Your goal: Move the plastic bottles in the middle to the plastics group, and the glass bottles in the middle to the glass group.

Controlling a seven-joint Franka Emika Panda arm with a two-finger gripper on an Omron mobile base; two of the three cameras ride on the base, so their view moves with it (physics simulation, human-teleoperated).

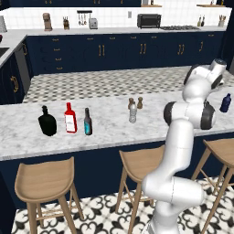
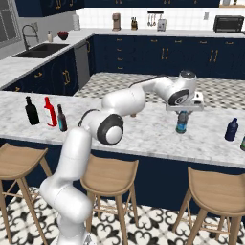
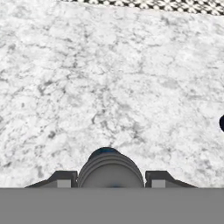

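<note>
Gripper (image 2: 182,112) closed on the blue-label water bottle (image 2: 182,121), right of centre in the right base view, above the marble counter (image 2: 143,129). The bottle hung upright beneath the hand, its long axis vertical and in line with the fingers; whether its base touched the marble could not be told. In the hand view the bottle's cap (image 3: 110,168) sat at the bottom centre, between the two dark fingertips (image 3: 63,178) — the jaws pressed its sides from left and right.

The relation that governed the next move: the navy bottle (image 2: 231,129) marking the plastics group stood near the right edge of the right base view, well apart from the held bottle and further along the same counter. A carry toward the right of that frame seemed called for, with the bottle kept upright.

The clear water bottle (image 1: 132,112) stood mid-counter in the left base view, just in front of two brown shakers (image 1: 135,103). At the left stood the black bottle (image 1: 47,121), red bottle (image 1: 70,118) and slim dark bottle (image 1: 87,122) — the last already beside the glass group.
</note>
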